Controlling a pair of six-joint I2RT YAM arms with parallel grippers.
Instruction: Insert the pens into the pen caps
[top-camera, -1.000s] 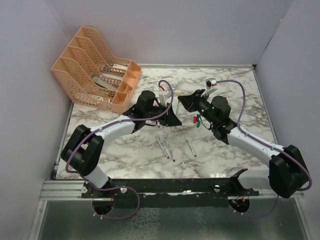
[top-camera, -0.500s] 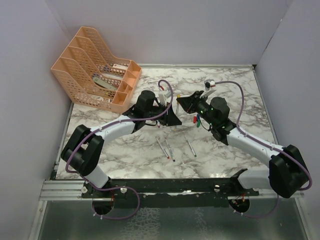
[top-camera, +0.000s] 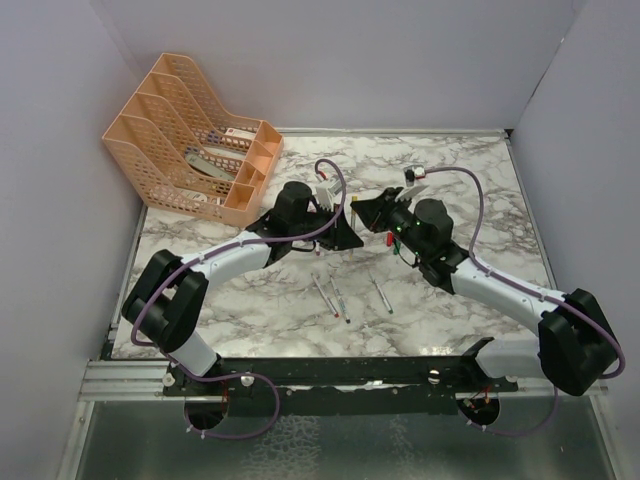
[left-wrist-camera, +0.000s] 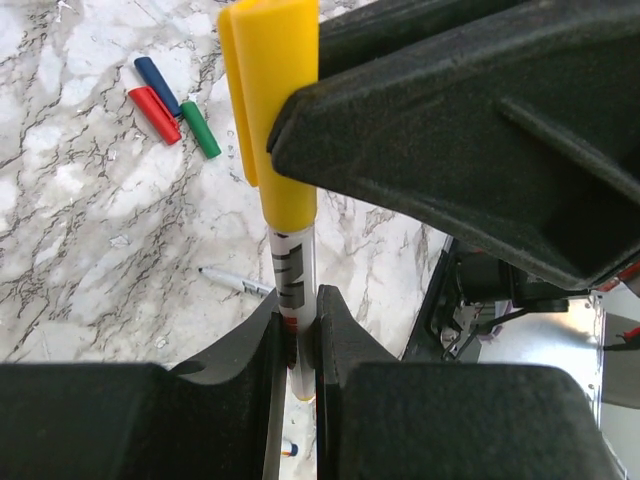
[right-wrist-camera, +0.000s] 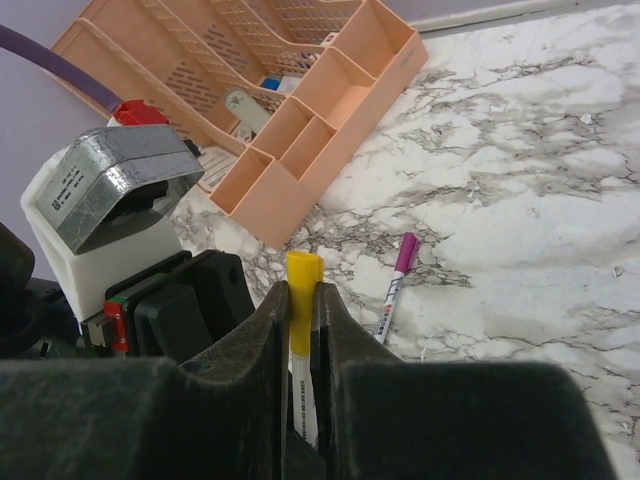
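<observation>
1. Seating a cap on a pen: the left hand (left-wrist-camera: 297, 345) is clamped narrow on the barrel of the held pen (left-wrist-camera: 292, 275). The right hand (right-wrist-camera: 300, 315) is pinched on the yellow cap (left-wrist-camera: 272, 110), which already sits over the pen's end. Both are held above the table (top-camera: 480, 190), between the two arms.
2. To do this step well, keep cap and barrel on one axis. Push straight along it until the cap seats, with no sideways load that could bend the thin barrel.
3. The left wrist view alone shows the red cap (left-wrist-camera: 154, 101), green cap (left-wrist-camera: 200, 129) and blue cap (left-wrist-camera: 159, 72) lying close together, unfilled.
4. The right wrist view alone shows a purple-capped pen (right-wrist-camera: 396, 283) lying near the orange trays (right-wrist-camera: 330, 90).
5. Only the top view shows all three loose pens (top-camera: 340, 303) together, nearer the arm bases.
</observation>
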